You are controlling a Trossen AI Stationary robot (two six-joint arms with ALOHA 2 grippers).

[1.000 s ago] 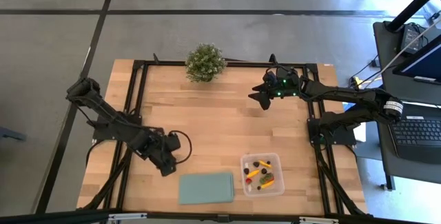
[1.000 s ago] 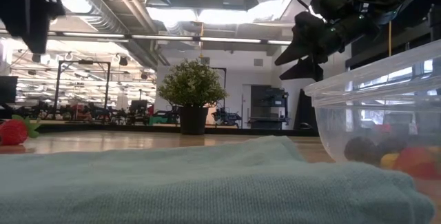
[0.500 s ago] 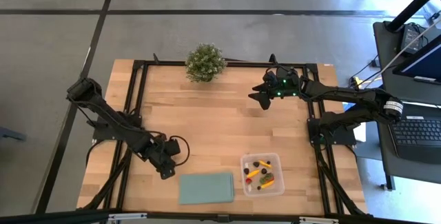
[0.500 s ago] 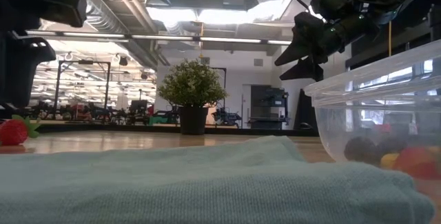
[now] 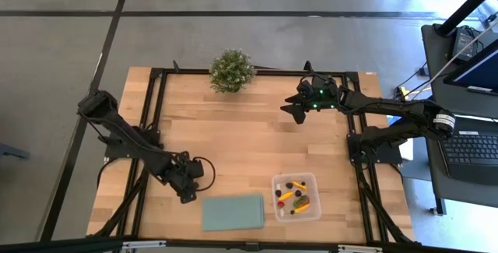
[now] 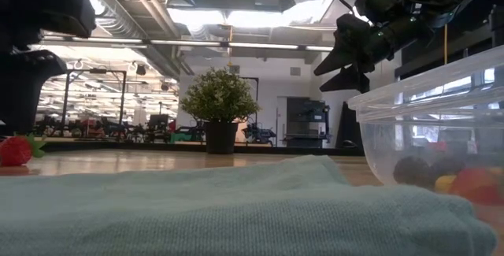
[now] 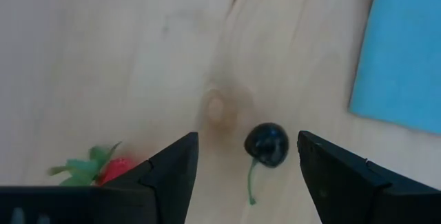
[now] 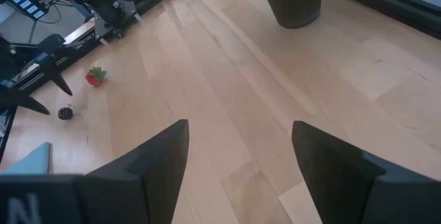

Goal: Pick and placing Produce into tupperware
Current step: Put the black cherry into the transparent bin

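Left gripper (image 7: 241, 156) has crept lower-left onto a dark berry (image 7: 267, 143), jaws apart. Next: descend, close. Right gripper (image 5: 296, 109) waits open, upper right.

The left gripper (image 5: 187, 193) hangs low with its wrist bent down, fingers (image 7: 172, 176) spread wide and holding nothing. The right gripper (image 5: 292, 110) hovers higher on an outstretched arm, fingers parted and also bare.

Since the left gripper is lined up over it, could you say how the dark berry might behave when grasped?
The berry looks round and glossy, so it may roll or slip from the open left gripper. It seems small and probably light. Its thin green stem lies on the table and might damp rolling a little.
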